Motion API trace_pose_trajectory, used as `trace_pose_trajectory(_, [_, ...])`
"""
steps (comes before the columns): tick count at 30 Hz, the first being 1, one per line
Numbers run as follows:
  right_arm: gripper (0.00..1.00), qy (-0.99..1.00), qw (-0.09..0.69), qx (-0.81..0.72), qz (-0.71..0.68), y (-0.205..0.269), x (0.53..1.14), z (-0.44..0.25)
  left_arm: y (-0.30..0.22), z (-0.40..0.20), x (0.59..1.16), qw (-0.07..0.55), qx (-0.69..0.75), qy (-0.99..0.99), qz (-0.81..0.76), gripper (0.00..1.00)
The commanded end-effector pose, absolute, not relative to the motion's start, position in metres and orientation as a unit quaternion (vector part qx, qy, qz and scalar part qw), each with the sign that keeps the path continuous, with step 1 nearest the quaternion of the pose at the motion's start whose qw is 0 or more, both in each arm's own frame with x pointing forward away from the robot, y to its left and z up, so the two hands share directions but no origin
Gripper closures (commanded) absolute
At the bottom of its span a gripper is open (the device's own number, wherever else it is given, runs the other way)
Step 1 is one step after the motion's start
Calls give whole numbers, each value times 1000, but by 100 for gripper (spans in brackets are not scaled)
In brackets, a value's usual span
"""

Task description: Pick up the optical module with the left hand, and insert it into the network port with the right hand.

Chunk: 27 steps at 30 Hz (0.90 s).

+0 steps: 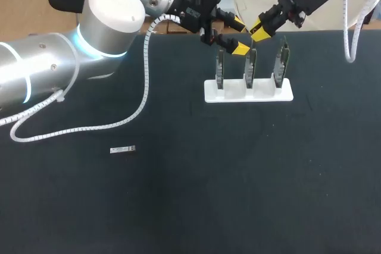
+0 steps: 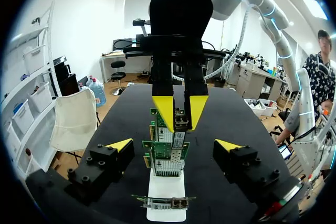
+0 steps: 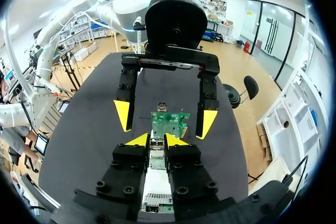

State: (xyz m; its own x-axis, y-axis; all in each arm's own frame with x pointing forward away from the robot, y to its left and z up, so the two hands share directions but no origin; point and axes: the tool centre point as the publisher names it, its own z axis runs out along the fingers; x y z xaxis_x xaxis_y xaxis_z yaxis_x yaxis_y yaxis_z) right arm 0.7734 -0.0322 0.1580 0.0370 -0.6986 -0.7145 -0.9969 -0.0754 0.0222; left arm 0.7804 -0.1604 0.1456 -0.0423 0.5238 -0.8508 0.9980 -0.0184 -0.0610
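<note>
Spare module (image 1: pixel 122 149) lay nearest. Right gripper (image 3: pixel 156 140) pinched the small, stiff, probably light optical module (image 2: pixel 180 121) by its sides; left gripper (image 2: pixel 174 145) gaped wide.

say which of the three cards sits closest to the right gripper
The middle card: the right gripper hangs just above it; left card and right card stand aside.

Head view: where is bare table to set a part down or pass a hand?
Free: the near table in front of the white stand, right of the loose module; also the strip right of the stand. Crowded: over the stand's cards, where the left gripper and right gripper meet. A white cable loops across the left.
</note>
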Motion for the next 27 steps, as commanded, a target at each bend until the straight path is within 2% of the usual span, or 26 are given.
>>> trace_pose_trajectory(1, [100,631,256,-672,291,-31,773,155,-161,146,783,320,613,622,-367,0])
trace_pose_trajectory(27, [100,633,251,-673,290,-31,772,151,-161,146,783,320,613,622,-367,0])
